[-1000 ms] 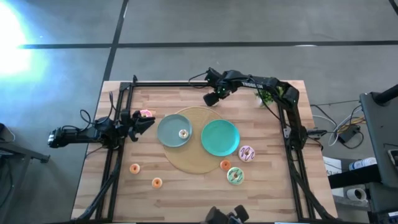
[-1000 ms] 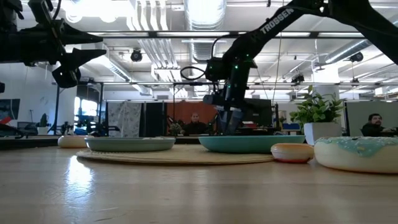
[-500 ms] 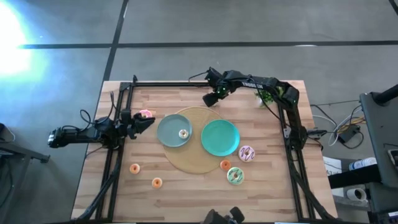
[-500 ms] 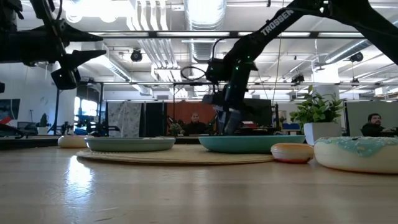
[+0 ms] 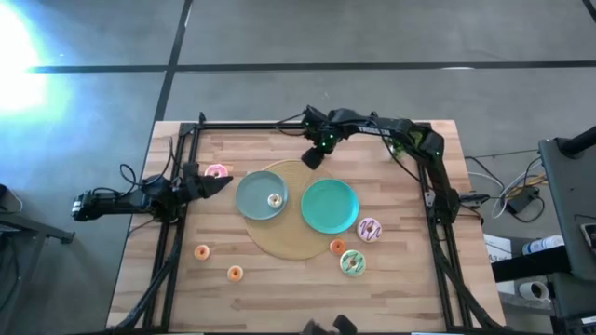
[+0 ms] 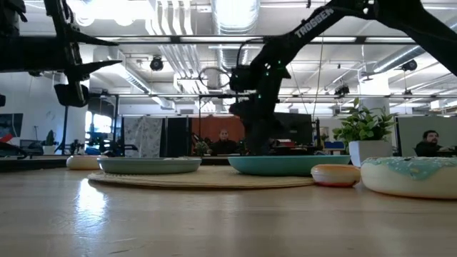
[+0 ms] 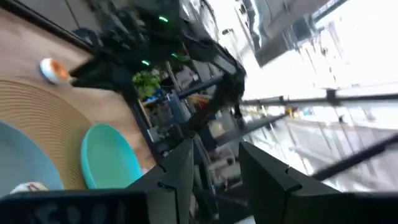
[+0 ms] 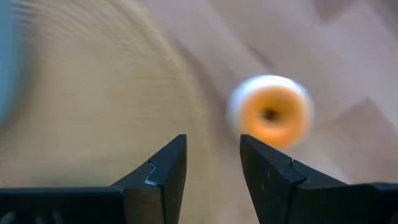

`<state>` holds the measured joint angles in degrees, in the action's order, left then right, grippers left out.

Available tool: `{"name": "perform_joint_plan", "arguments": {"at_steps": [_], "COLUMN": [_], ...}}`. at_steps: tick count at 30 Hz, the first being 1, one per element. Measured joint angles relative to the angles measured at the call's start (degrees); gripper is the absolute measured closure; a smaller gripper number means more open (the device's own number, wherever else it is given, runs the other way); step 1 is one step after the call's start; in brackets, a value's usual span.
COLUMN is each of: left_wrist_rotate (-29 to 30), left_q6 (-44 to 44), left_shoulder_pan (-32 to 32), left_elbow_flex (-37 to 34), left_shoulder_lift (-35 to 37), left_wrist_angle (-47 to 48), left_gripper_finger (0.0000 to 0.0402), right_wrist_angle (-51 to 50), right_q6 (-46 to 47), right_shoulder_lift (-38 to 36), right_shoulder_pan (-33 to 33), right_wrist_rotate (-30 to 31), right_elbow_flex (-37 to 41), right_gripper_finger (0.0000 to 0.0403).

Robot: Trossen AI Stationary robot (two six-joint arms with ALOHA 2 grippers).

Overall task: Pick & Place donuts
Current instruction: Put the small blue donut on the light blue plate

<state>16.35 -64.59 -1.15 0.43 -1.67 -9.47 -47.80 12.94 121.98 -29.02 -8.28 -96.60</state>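
R fingers (image 8: 210, 163) apart, orange donut (image 8: 271, 112) just beyond them; L fingers (image 7: 211, 167) apart, empty.

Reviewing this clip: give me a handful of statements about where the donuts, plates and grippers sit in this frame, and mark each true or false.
1. A cream donut lies on the grey-blue plate. True.
2. The teal plate holds two donuts. False: it holds none.
3. The pink donut lies on the bare table, off the round mat. True.
4. The right gripper is shut on an orange donut. False: its fingers are open and empty; the orange donut lies ahead of them.
5. The left gripper is over the teal plate. False: it is at the table's left side, near the pink donut.
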Motion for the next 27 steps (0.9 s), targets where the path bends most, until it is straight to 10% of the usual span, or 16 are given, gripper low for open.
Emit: {"name": "perform_joint_plan", "arguments": {"at_steps": [6,27], "left_wrist_rotate": [9.62,5.53], "left_q6": [-0.83,-1.48], "left_shoulder_pan": [-0.02,-0.04], "left_elbow_flex": [0.33,8.94], "left_shoulder_lift": [-0.49,-18.54], "left_wrist_angle": [-2.07,-0.81], "left_gripper_finger": [0.0298,0.0298], "right_wrist_angle": [0.06,-8.46], "right_q6": [-0.05,0.35], "right_shoulder_lift": [-5.22,3.86], "right_shoulder_pan": [1.03,-5.70], "right_wrist_rotate": [2.75,7.06], "right_elbow_flex": [-0.26,-6.81], "right_gripper_finger": [0.0262,0.0262]}}
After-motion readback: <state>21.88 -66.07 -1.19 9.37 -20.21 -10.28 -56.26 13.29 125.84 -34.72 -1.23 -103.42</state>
